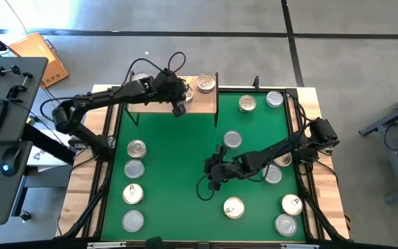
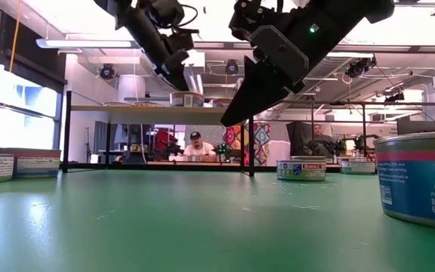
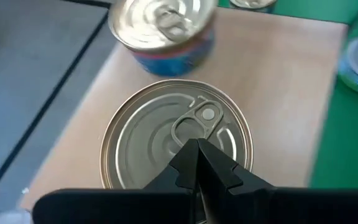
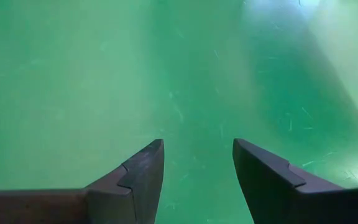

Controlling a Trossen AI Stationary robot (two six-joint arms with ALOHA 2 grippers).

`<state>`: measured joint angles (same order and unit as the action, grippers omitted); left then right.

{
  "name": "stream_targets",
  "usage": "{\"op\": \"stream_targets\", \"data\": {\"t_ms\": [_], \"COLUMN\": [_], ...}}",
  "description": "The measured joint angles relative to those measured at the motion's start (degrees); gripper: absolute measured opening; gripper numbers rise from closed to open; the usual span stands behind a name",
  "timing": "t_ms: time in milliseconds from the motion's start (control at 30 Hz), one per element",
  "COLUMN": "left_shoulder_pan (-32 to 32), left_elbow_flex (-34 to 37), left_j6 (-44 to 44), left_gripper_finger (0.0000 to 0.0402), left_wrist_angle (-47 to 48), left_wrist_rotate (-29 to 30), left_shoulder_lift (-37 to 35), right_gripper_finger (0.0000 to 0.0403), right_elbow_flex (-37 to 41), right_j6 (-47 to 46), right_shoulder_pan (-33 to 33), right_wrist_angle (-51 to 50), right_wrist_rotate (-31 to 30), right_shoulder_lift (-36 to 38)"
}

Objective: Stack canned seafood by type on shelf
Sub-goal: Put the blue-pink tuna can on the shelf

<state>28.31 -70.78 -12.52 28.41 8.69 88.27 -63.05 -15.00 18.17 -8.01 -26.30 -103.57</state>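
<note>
At twelve o'clock, the left gripper (image 3: pixel 197 163), pressed together, hovers over a gold-lidded round tin (image 3: pixel 176 143) on the light-wood shelf (image 3: pixel 272 81); the right gripper (image 4: pixel 197 163) hangs spread over the green mat (image 4: pixel 104 74) at centre.

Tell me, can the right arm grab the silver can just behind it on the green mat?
Probably yes. The right gripper hangs open and empty over bare green mat, and nothing sits between it and the silver can.
</note>
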Motion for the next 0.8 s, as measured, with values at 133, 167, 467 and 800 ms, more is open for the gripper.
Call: {"op": "stream_targets", "data": {"t_ms": [133, 167, 467, 800], "left_shoulder_pan": [2.0, 2.6, 5.5, 5.3], "left_elbow_flex": [0.1, 0.2, 0.3, 0.2], "left_j6": [-1.6, -1.7, -5.8, -6.2], "left_gripper_finger": [0.0000, 0.0000, 0.0000, 0.0000], "left_wrist_angle": [-4.3, -5.2, -12.2, -15.8], "left_wrist_rotate": [0.4, 0.6, 0.6, 0.6], "left_shoulder_lift": [1.3, 1.4, 4.1, 5.9], "right_gripper_finger": [0.0184, 0.0184, 0.0184, 0.0184], "right_elbow_flex": [0.0, 0.0, 0.0, 0.0], "right_j6": [0.0, 0.0, 0.4, 0.4], "right_shoulder_pan": [0.0, 0.0, -0.2, -0.2], "right_wrist_angle": [0.0, 0.0, 0.0, -0.1], "right_wrist_rotate": [0.0, 0.0, 0.0, 0.0], "right_shoulder_lift": [0.0, 0.0, 0.0, 0.0]}}
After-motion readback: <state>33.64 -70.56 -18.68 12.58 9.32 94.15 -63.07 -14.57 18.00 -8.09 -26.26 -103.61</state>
